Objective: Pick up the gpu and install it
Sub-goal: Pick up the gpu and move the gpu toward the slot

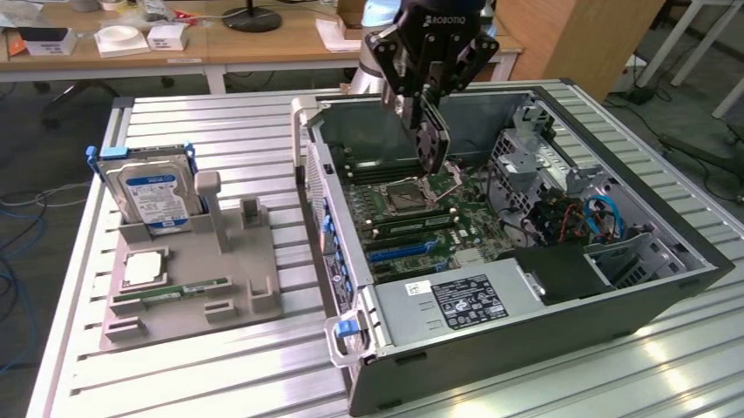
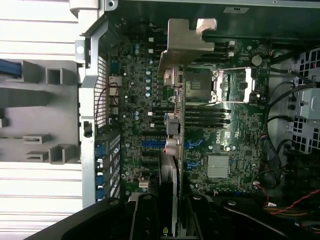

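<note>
The gpu [image 1: 434, 135] hangs edge-down inside the open case [image 1: 524, 357], above its motherboard [image 1: 407, 222], grasped between the gripper's [image 1: 427, 96] fingers [image 2: 147, 216]. The case also holds a power supply [image 1: 465, 300]. Toward the counter's [image 1: 651, 374] edge at the exterior view's left, a tray [image 1: 226, 261] holds a hard drive [image 1: 152, 192] and a RAM stick [image 1: 186, 289].
</note>
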`<state>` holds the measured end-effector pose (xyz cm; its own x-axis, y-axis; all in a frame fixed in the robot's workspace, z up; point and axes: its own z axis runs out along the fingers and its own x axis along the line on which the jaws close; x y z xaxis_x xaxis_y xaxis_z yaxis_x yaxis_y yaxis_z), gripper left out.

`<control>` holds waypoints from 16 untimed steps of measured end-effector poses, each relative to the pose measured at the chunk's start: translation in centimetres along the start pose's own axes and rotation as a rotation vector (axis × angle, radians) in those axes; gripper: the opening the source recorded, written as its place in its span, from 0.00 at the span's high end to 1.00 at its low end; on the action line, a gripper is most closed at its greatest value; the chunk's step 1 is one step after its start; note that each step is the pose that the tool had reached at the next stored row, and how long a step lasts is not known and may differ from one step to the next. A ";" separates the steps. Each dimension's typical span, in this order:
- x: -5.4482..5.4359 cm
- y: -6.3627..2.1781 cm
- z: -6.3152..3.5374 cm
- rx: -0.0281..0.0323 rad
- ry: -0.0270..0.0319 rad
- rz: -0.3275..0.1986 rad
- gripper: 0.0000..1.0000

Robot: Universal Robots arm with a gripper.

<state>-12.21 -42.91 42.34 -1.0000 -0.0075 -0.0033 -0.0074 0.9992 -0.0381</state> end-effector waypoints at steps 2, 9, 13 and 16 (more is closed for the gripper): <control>-0.3 0.00 0.01 -0.0001 -0.0001 0.000 0.73; -1.0 -0.01 0.01 0.0000 0.0000 0.000 0.73; -1.4 -0.01 0.01 0.0000 0.0000 0.000 0.73; -1.7 -0.01 0.02 -0.0001 -0.0001 0.000 0.73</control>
<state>-10.55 -42.91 42.33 -1.0000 -0.0074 -0.0034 -0.0073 0.9992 -0.0381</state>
